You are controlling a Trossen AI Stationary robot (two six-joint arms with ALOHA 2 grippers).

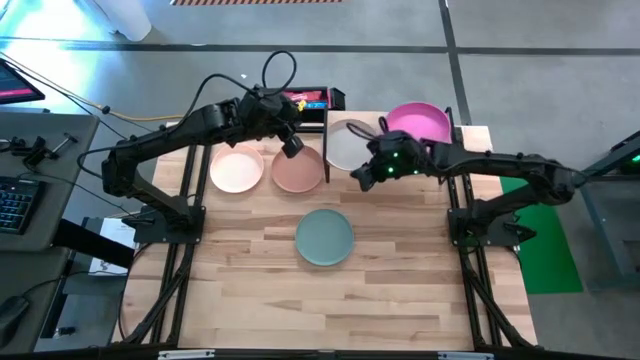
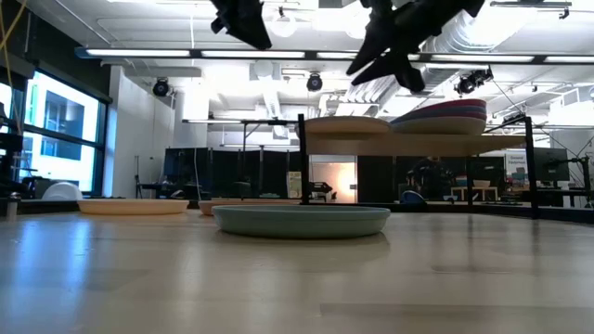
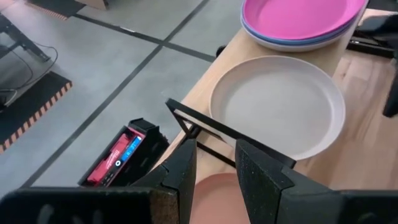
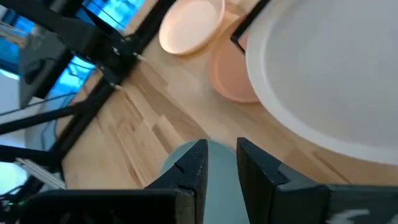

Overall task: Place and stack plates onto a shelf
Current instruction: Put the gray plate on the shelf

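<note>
The right claw is held empty, slightly parted, above the cream plate; the left claw, likewise parted, at nine o'clock.

You have three plates lying singly on the bench: one pale pink plate, one terracotta plate and one teal-green plate. One shelf carries one cream plate and one stack topped by a magenta plate; you can see a blue rim under it. Two arms work here, one hand each.
</note>
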